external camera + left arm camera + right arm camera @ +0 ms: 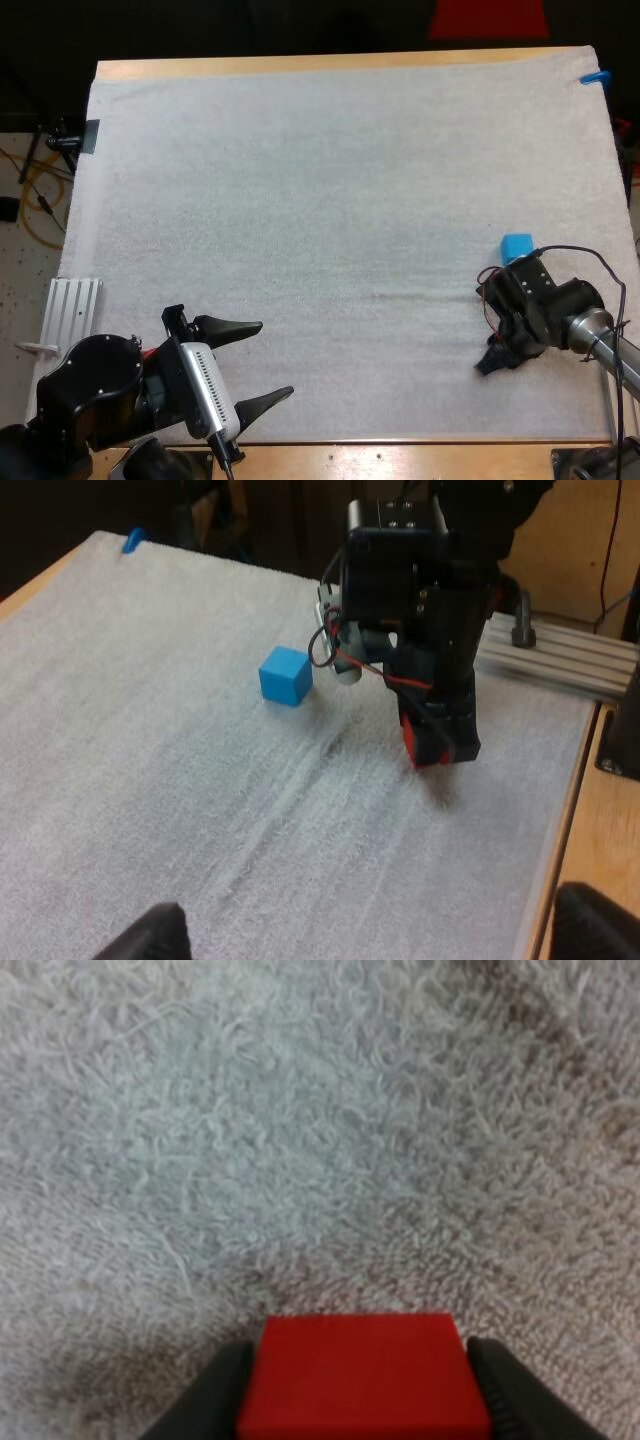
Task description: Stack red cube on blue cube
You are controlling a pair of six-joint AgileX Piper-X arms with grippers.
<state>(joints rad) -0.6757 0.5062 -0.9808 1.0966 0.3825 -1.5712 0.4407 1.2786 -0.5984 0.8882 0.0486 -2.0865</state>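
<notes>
Two cubes close together: blue cube on the mat, red cube just beside it in my right gripper, jaws clamped on both sides. It's held low, prob. for the lift onto blue. Left gripper parked at near edge, jaws wide apart, empty.

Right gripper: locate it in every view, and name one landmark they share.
High view: right gripper at the right edge of the white mat, just nearer than the blue cube.
Left wrist view: beside the blue cube, shut on the red cube.
Right wrist view: clamped on the red cube, over the mat.
Shared landmark: the red cube, in both wrist views.
</notes>
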